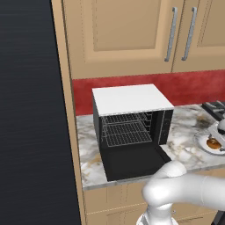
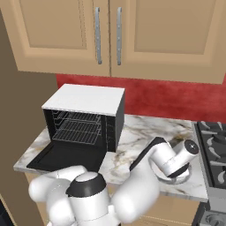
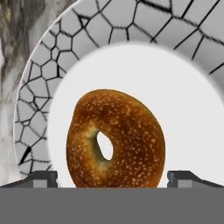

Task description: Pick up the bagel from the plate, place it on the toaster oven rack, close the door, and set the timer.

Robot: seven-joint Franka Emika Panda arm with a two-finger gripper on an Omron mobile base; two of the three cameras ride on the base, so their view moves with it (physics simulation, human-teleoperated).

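The bagel, golden-brown and seeded with a centre hole, lies on the white plate, which has a cracked-pattern rim. My gripper is open just above it, one dark fingertip at each side of the bagel, not touching it. In the left base view the bagel and plate sit at the counter's right end. The black toaster oven stands to the left with its door folded down flat and its wire rack exposed. From the right, the rack and door also show.
Marble counter lies between oven and plate. A stove borders the plate on the right. Wooden wall cabinets hang above, and a dark tall panel stands left of the oven. My arm's wrist covers most of the plate.
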